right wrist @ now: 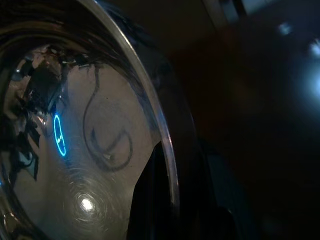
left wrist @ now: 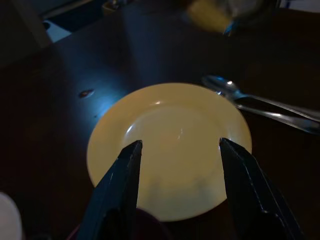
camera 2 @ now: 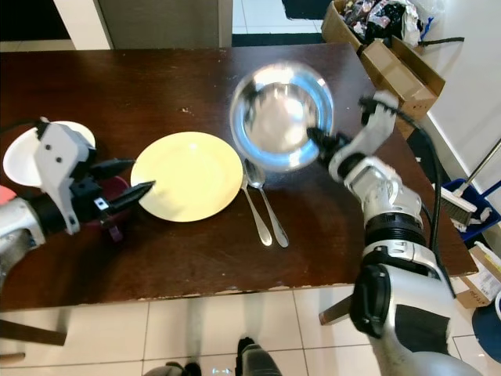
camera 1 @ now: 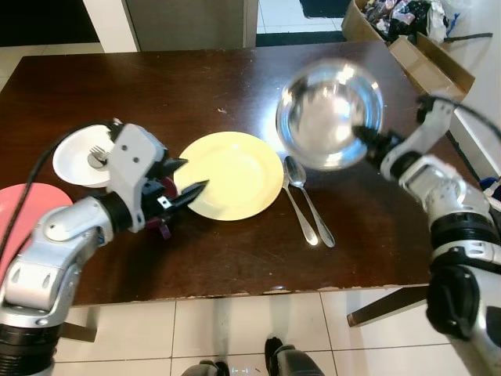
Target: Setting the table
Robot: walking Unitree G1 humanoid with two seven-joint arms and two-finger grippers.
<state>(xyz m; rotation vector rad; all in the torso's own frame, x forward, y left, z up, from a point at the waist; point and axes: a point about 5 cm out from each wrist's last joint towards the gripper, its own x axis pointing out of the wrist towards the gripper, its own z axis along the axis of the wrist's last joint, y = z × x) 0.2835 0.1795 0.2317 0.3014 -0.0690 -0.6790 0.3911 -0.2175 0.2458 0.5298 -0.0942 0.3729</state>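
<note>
broadly, pale tiled floor (camera 1: pixel 235 321) underneath and beyond, with a dark doorway and grey panel at the far side. to the right, open cardboard boxes (camera 1: pixel 415 47) stuffed with clutter, against a white wall. nearer, on the right, a broom-like brush head (camera 2: pixel 460 210) on the floor.

then a dark brown wooden surface (camera 1: pixel 196 94), glossy, worn pale along the near edge, carrying everything else. at its left edge, part of a red plate (camera 1: pixel 19 215).

next, a steel bowl (camera 1: pixel 329 110), lifted clear of the surface, tilted with its hollow toward the head camera, blurred; pinched at the rim by the right gripper (camera 1: pixel 368 139), jaws closed on the bowl's edge, one finger (right wrist: pixel 150 200) inside the rim in the right wrist view.

below and left of it, a yellow plate (camera 1: pixel 235 174) flat near the middle of the surface. just beside its left rim, the left gripper (camera 1: pixel 186 182), jaws spread wide, holding nothing, pointing at the plate; a dark maroon object (camera 1: pixel 160 227) under the wrist, too hidden to name.

farther left, a white bowl (camera 1: pixel 74 157) with a fork (camera 1: pixel 97 154) in it.

lastly, two spoons (camera 1: pixel 305 207) side by side, just right of the yellow plate, handles toward the near edge.
</note>
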